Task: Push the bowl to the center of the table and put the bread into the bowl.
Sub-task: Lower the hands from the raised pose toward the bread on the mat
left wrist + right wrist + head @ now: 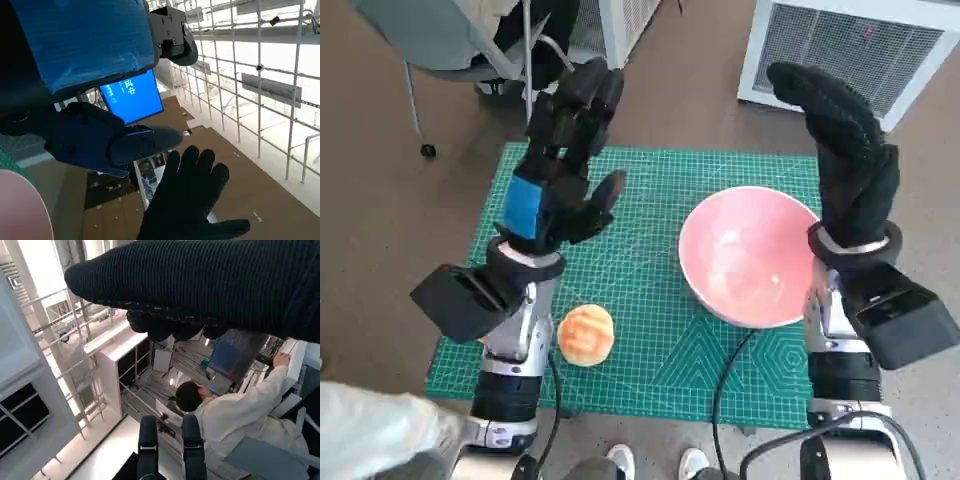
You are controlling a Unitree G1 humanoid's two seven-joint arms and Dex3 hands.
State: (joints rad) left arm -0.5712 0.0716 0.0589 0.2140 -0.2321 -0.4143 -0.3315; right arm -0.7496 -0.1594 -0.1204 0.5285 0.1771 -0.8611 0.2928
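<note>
On the worktop [650,330], covered by a green gridded cutting mat, I see the pink round plastic bowl [748,255] toward the right side, standing upright with nothing in it. The golden round bread roll [585,334] lies near the front left edge, well apart from the bowl, just beside my left forearm. My left hand [563,165], black with blue tape, is raised above the mat, fingers spread, holding nothing. My right hand [842,150], in the black knitted glove, is raised beside the bowl's right rim, fingers extended and holding nothing. In the right wrist view, a person in a white top [240,415] sits at a screen.
</note>
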